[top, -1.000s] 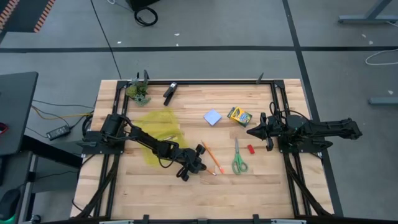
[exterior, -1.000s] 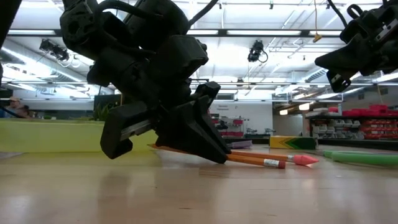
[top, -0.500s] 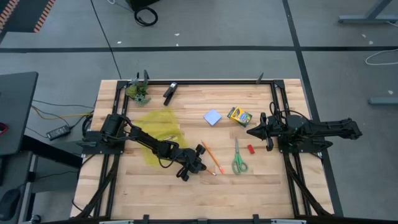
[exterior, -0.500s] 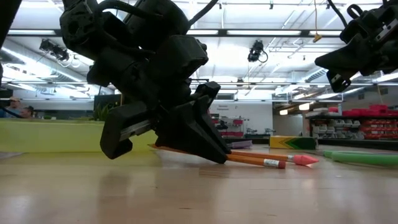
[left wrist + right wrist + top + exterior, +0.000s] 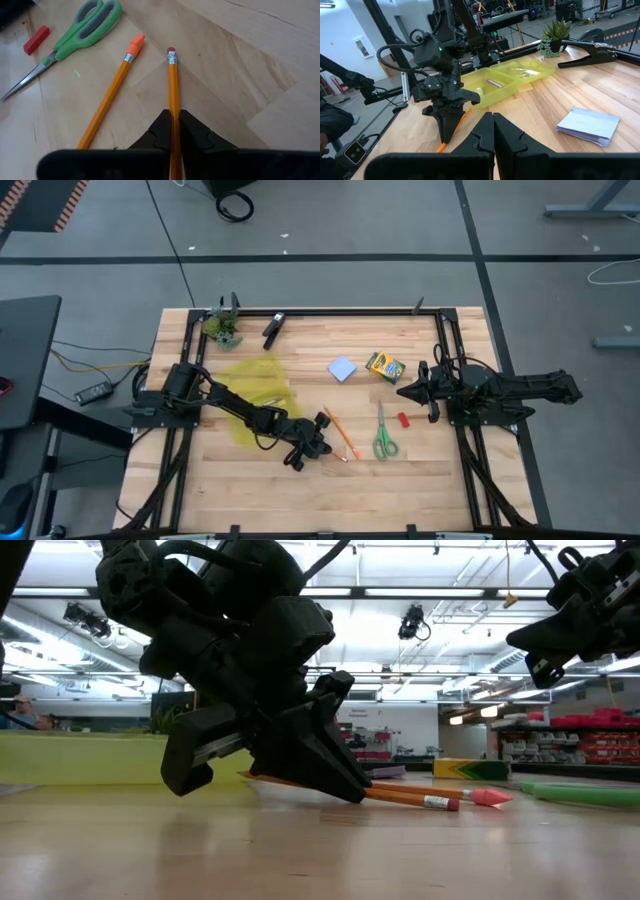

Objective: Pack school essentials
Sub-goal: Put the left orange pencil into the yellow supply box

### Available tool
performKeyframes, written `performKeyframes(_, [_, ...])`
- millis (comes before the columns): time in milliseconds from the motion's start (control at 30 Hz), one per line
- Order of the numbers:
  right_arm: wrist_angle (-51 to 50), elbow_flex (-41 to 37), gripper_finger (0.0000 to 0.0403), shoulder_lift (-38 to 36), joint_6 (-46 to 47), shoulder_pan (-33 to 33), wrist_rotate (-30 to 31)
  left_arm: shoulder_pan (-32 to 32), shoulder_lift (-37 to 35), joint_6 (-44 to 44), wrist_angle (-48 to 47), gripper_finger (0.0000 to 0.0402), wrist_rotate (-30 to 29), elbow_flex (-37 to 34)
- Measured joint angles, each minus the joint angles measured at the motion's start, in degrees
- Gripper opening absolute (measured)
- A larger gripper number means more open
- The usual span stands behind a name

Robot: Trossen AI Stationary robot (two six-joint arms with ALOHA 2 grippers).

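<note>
Left gripper (image 5: 174, 134): clamped on orange pencil (image 5: 173, 85) (lower shaft hidden between fingers).
Right gripper (image 5: 493, 131): closed, empty, raised.

No text, label, brand, number or sign can be read anywhere. The print on the yellow-green crayon box (image 5: 384, 366) is too small to make out, and the signs in the room behind the desk (image 5: 400, 490) are illegible.
</note>
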Motion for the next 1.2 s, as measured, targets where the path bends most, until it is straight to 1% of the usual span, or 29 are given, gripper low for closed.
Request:
performKeyframes(933, [0.0, 0.0, 0.0007, 0.0, 0.0, 0.0, 0.0, 0.0, 0.0, 0.0, -0.2, 0.0023, -0.2, 0.0])
performKeyframes(1200, [0.0, 0.0, 0.0006, 0.0, 0.0, 0.0, 0.0, -0.3, -2.1, -0.9, -3.6, 0.0020, -1.1, -0.1])
